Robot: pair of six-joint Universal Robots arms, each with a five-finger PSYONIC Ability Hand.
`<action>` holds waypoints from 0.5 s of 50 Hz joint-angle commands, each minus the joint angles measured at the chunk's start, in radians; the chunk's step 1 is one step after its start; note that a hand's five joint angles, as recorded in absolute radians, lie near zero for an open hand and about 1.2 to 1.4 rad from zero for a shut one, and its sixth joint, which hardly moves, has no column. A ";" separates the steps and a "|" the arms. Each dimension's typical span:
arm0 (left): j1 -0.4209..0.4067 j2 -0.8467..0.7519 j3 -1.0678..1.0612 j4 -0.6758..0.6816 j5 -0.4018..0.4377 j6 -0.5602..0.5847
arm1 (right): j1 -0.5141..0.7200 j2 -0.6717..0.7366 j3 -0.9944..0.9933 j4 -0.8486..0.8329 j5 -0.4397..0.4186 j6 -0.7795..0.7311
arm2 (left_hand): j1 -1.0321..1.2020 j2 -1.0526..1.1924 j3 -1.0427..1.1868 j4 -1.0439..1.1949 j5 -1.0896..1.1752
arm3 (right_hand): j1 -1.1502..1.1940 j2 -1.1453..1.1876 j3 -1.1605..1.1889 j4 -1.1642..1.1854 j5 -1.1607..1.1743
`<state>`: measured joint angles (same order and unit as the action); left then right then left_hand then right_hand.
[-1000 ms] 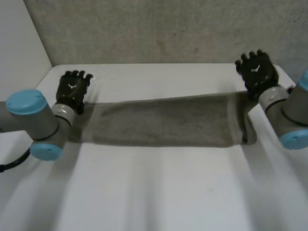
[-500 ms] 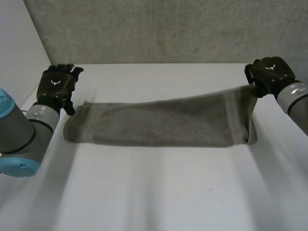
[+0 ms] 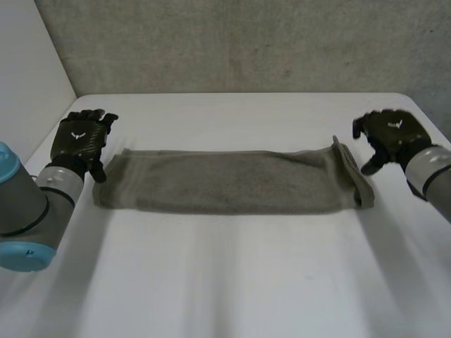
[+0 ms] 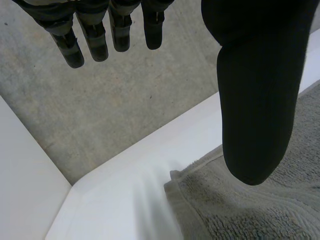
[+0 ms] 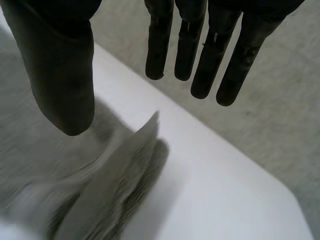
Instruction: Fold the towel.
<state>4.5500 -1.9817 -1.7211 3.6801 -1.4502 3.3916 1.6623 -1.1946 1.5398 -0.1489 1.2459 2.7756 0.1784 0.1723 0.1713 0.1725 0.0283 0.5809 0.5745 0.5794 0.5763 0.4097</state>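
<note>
Towel: long folded band across table | left hand at its left end, right hand beside right end (corner sticks up), both spread, empty | step: likely between folds; next, pinch one end, carry across.

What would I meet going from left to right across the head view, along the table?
left hand, open, at the towel's end → towel, a long strip lying across the table → right hand, open, at the towel's other end
</note>
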 commanded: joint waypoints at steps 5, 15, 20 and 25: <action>0.006 0.001 -0.011 0.000 -0.001 0.000 | -0.007 0.035 0.171 -0.086 -0.055 -0.133 | 0.003 0.009 0.010 0.009 -0.022 | 0.015 0.021 0.016 0.020 0.012; 0.006 0.001 -0.031 0.001 0.001 0.000 | -0.007 0.164 0.135 -0.150 -0.048 -0.226 | 0.003 0.009 0.010 0.009 -0.022 | 0.006 0.013 0.008 0.011 0.003; 0.006 0.001 -0.032 0.001 0.001 0.000 | -0.009 0.179 0.128 -0.182 -0.042 -0.269 | 0.003 0.009 0.010 0.009 -0.022 | 0.015 0.021 0.016 0.019 0.012; 0.006 0.001 -0.037 0.003 0.001 0.000 | -0.032 0.208 0.115 -0.199 -0.019 -0.297 | 0.003 0.009 0.010 0.009 -0.022 | 0.141 0.148 0.143 0.146 0.138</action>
<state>4.5558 -1.9801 -1.7547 3.6817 -1.4499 3.3916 1.6503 -1.0096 1.6656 -0.3288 1.2056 2.5087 0.1783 0.1711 0.1713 0.1715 0.0283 0.6105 0.6007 0.6087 0.6070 0.4380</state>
